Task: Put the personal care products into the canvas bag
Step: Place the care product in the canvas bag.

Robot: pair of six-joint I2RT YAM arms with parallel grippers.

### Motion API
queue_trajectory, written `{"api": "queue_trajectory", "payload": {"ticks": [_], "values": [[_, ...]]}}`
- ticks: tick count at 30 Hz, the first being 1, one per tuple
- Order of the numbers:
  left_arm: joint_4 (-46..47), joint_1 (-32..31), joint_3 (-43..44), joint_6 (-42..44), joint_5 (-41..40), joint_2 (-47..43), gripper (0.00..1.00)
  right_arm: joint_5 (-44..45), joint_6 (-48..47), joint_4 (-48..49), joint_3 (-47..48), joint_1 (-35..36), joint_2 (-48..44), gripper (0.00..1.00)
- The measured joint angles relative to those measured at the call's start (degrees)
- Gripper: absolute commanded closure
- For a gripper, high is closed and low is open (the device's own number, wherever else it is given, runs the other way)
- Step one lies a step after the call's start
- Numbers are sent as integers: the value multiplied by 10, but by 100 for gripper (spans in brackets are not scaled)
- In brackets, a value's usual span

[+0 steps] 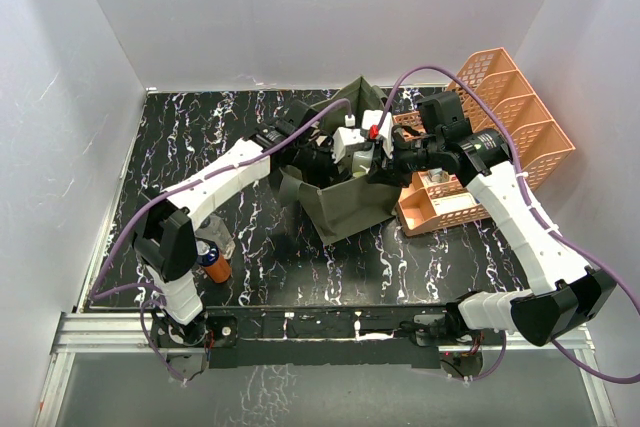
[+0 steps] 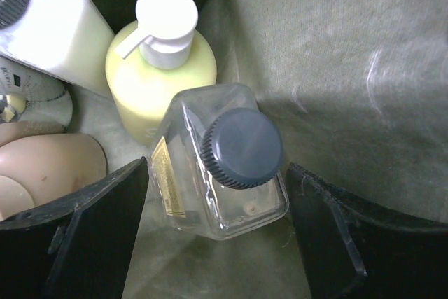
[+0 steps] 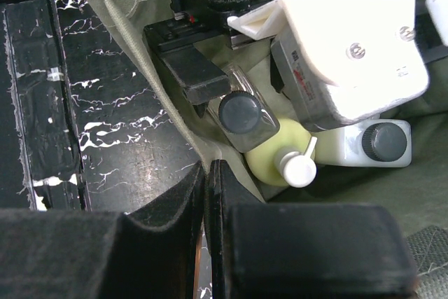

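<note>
The olive canvas bag (image 1: 345,209) stands mid-table with its mouth held open. My right gripper (image 3: 208,166) is shut on the bag's rim (image 3: 133,40), pinching the fabric wall. Down inside the bag, my left gripper (image 2: 217,166) is open. A clear bottle with a black cap (image 2: 224,180) stands tilted between its fingers, with a gap on each side. Beside it in the bag are a pale yellow pump bottle (image 2: 154,82), a white bottle (image 2: 49,33) and a tan bottle (image 2: 49,166). An orange bottle (image 1: 216,267) and a clear bottle (image 1: 218,240) stand on the table near the left arm's base.
The orange lattice tray organizer (image 1: 510,122) stands to the right of the bag, behind the right arm. White walls close in the black marbled table (image 1: 190,137) on three sides. Purple cables loop above both arms.
</note>
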Motion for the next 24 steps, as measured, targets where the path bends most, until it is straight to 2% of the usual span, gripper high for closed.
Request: {"api": "queue_trajectory", "payload": {"ticks": [8,24], "values": [[-3,0,18,0,0,-11,12,0,-1,0,0,0,0,91],[-50,9,113,3,0,-48,9,-7,-10,0,0,0,-1,90]]}}
